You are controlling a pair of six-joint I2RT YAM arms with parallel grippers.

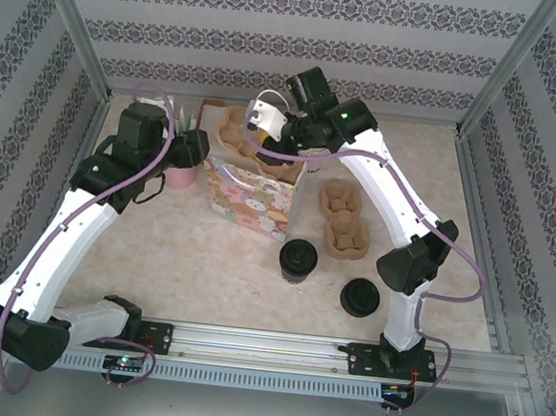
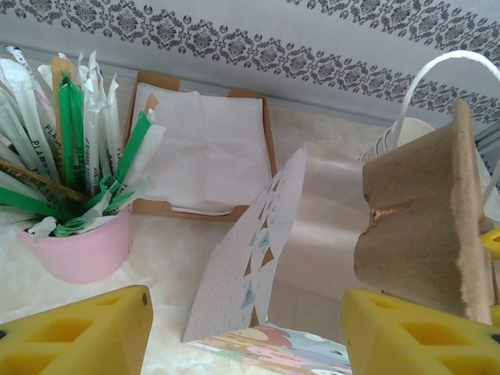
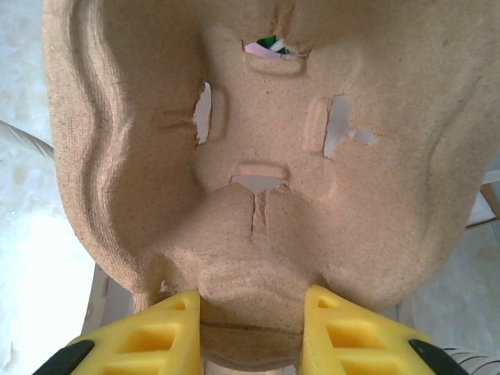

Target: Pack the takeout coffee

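One cream paper cup with round black lid (image 1: 299,261) stands upright on the tabletop (image 1: 202,260), just nearward of the patterned paper bag (image 1: 249,200), closer to the right arm. The right tool (image 3: 250,312), above that bag, is clenched on a brown pulp carrier (image 3: 258,156); the left tool (image 2: 246,328) hangs released.

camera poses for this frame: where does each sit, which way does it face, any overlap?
Top external: above and behind the bases, looking down at the table; both arms show, left gripper by the pink cup, right gripper over the paper bag.
Left wrist: on the left arm, facing the back wall across pink cup, napkin box and open bag; own yellow fingers at bottom.
Right wrist: tight against the cardboard cup tray; own fingers pinch its edge.
Shared: the tray is in all three.
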